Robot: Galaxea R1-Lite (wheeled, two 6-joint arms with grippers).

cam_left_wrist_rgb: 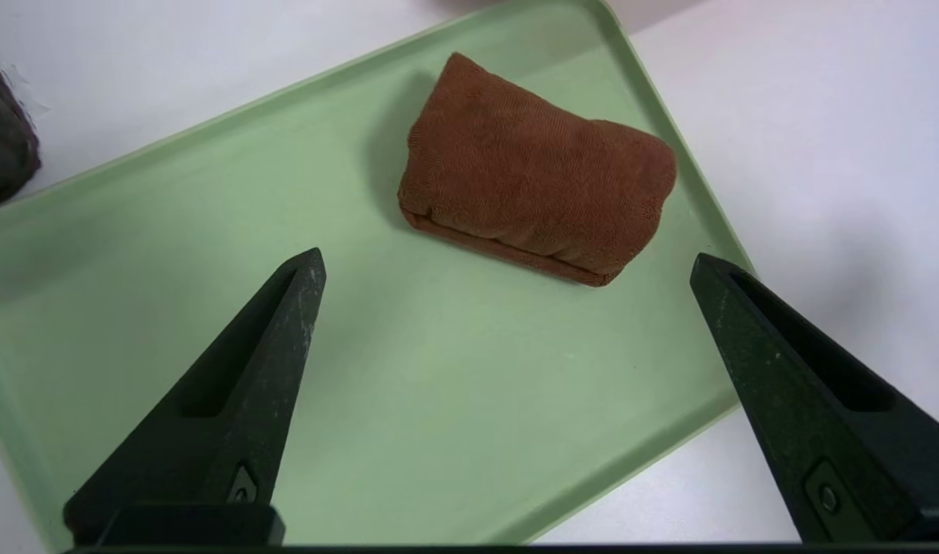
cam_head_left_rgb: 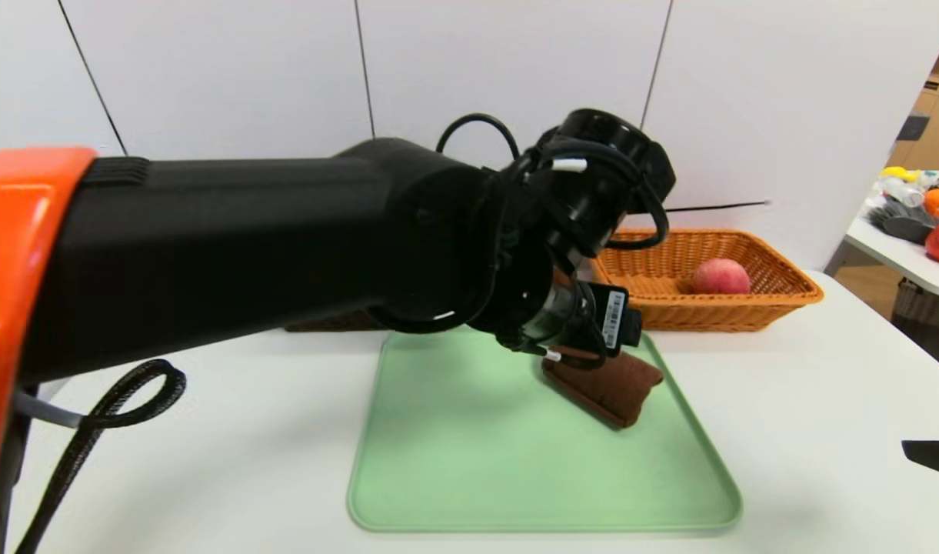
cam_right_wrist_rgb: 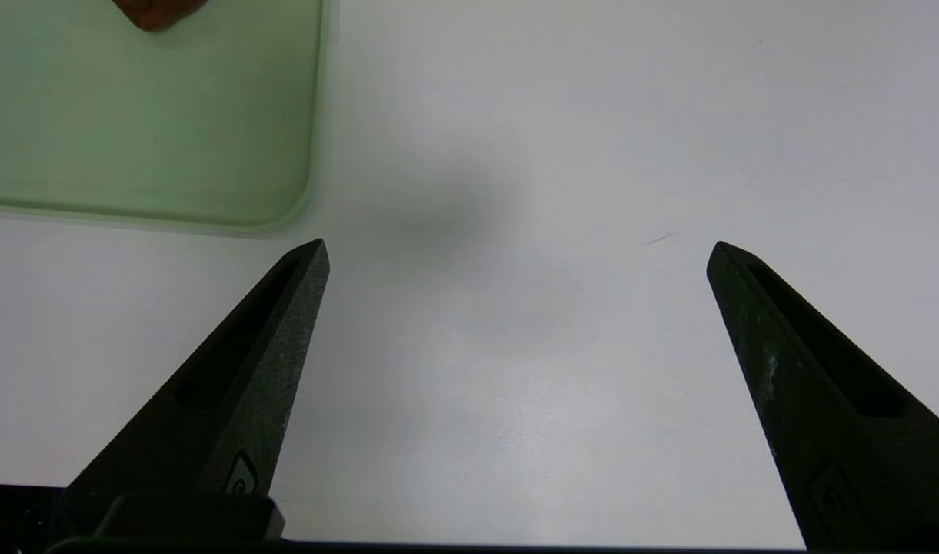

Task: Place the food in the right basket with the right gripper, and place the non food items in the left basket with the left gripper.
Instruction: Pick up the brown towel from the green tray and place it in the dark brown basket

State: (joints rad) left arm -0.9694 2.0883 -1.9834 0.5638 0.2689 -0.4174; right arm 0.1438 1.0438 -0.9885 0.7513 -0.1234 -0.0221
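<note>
At the left of the head view the left arm reaches across the white tabletop (cam_head_left_rgb: 231, 477), and behind it the rim of a dark basket (cam_head_left_rgb: 334, 322) peeks out; what lies inside is hidden by the arm

Next comes the green tray (cam_head_left_rgb: 454, 462), with the left gripper (cam_left_wrist_rgb: 507, 258) above it, its jaws wide apart and nothing between them. The brown folded cloth (cam_head_left_rgb: 611, 388) lies on the tray, in its far right part, near the right edge. Seen from the left wrist, it is just ahead of the jaws, beyond the tips and roughly midway between their lines, so the coming move seems to be a short reach forward and down. Its long axis runs slantwise, from far left to near right in the head view, and more across the gap between the jaws than along it; a large wrist turn might give a neater grip over the narrow side. The left gripper is the nearer one, and the cloth, being no food, should go to the left basket

Farther right, behind the tray, the orange wicker basket (cam_head_left_rgb: 715, 315) holds a pinkish peach-like fruit (cam_head_left_rgb: 720, 276)

At the far right the right gripper (cam_right_wrist_rgb: 518, 258) waits over the tabletop beside the tray's near corner, jaws wide apart and empty

As for writing, a white barcode label (cam_head_left_rgb: 614, 318) sits on the left wrist's camera housing, its print too small to read; I can make out no brand
</note>
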